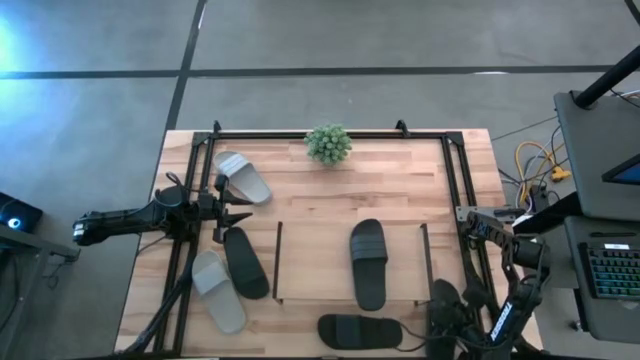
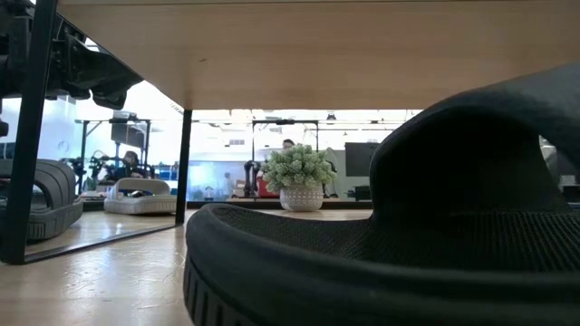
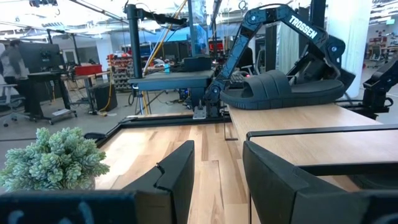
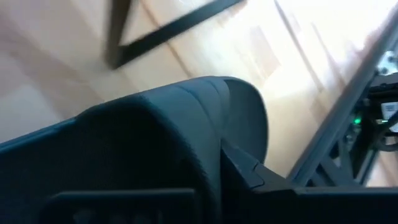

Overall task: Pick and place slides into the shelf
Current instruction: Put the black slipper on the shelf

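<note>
While your right hand (image 1: 447, 318) is clamped on a black slide (image 4: 174, 124) at the bench (image 1: 400, 190) corner, lift it next toward the shelf (image 1: 310, 260); left hand (image 1: 222, 208) half-open, empty.

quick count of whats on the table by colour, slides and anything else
black slides: 4
light grey slides: 2
potted plant: 1
total: 7
</note>
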### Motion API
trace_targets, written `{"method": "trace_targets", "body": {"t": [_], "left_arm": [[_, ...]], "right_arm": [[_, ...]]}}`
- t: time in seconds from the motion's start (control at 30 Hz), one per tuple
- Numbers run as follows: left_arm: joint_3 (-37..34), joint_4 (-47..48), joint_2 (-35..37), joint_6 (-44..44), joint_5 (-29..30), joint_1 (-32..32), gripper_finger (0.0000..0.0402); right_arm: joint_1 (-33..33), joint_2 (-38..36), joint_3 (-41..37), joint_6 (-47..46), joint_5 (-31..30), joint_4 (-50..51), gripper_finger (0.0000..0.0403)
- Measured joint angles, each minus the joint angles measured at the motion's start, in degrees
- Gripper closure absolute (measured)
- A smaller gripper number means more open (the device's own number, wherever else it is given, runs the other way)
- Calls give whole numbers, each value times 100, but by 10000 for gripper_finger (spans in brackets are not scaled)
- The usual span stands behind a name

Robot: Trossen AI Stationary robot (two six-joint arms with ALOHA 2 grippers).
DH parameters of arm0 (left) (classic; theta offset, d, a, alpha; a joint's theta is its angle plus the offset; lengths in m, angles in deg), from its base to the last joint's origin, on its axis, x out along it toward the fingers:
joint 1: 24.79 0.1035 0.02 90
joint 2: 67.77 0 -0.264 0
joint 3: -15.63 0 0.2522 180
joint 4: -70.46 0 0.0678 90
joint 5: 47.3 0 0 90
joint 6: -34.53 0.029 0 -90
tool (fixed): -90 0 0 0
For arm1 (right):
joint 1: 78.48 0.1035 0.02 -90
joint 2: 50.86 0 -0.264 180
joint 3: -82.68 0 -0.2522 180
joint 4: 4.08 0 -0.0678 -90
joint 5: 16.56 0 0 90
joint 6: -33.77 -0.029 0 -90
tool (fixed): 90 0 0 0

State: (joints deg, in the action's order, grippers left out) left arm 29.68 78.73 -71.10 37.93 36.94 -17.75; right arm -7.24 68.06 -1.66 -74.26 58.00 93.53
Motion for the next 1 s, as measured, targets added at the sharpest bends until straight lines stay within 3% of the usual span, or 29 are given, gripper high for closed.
{"method": "trace_targets", "body": {"t": [0.6,0.87,1.0], "left_arm": [[0,1,0,1,3,0,278],[0,4,-2,2,0,-1,278],[0,-2,-13,0,-1,-2,278]], "right_arm": [[629,-1361,1724,-337,-1167,-126,394],[611,-1598,2303,166,-3374,244,394],[315,-1647,2380,906,-3929,587,394]]}}
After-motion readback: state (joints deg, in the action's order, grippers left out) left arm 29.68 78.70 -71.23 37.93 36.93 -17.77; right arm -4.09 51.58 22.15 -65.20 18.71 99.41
